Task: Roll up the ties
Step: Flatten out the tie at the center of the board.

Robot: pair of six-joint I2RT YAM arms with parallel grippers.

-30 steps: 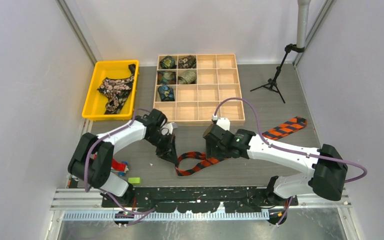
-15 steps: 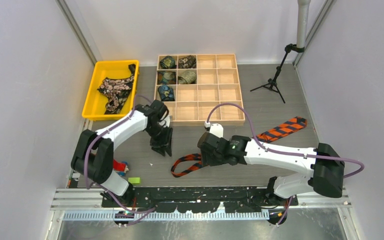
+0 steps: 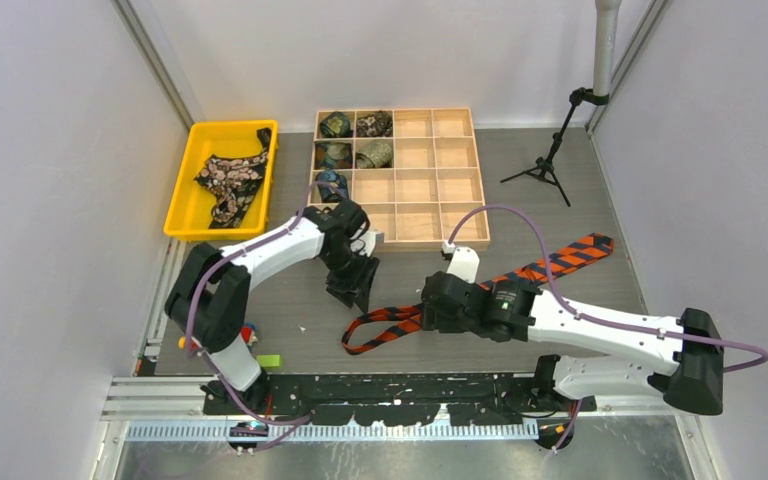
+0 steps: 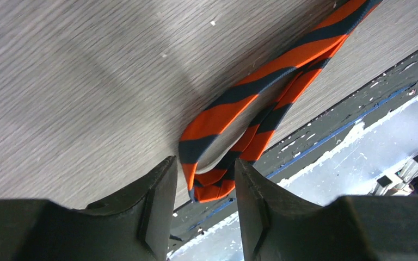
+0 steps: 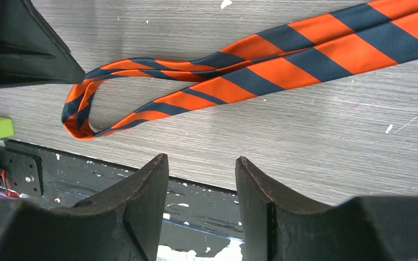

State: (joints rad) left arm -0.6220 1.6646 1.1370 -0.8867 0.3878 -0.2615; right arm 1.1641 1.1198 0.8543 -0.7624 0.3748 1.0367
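Left gripper (image 4: 204, 169): fingers spread, nothing between them. The doubled-over end of the orange-and-black striped tie (image 4: 234, 106) shows just beyond the fingertips. Right gripper (image 5: 201, 163): likewise spread and empty, above the table (image 5: 315, 141) beside the same tie. The flowered tie (image 3: 228, 180) lies in the yellow bin (image 3: 188, 205). Rolled ties (image 3: 336, 125) sit in the left compartments of the wooden box (image 3: 457, 215)
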